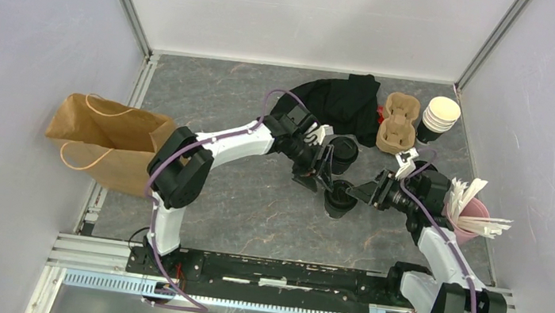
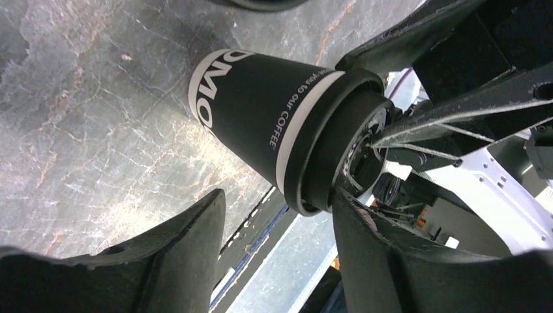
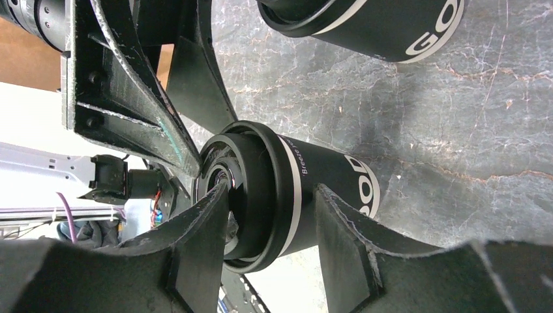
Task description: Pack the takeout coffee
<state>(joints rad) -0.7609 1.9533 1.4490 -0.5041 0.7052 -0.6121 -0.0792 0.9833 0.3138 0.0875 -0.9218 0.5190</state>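
Right claw (image 3: pixel 269 195): straddles the lid end of the near lidded coffee cup (image 3: pixel 326 173), hold unclear; left claw (image 2: pixel 277 202): part open, also at the lid end of the same cup. This and the second lidded cup (image 1: pixel 343 153) stand mid-desk (image 1: pixel 253 201). Neither is in the pulp cup carrier (image 1: pixel 396 123) or paper bag (image 1: pixel 112 144), so packing looks wholly outstanding.

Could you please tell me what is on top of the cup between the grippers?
A black lid caps the cup; the lid hides whatever is inside.

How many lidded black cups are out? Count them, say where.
2. The near cup stands between the left gripper and right gripper; the far cup just behind it, by the black cloth. The paper bag could hide more.
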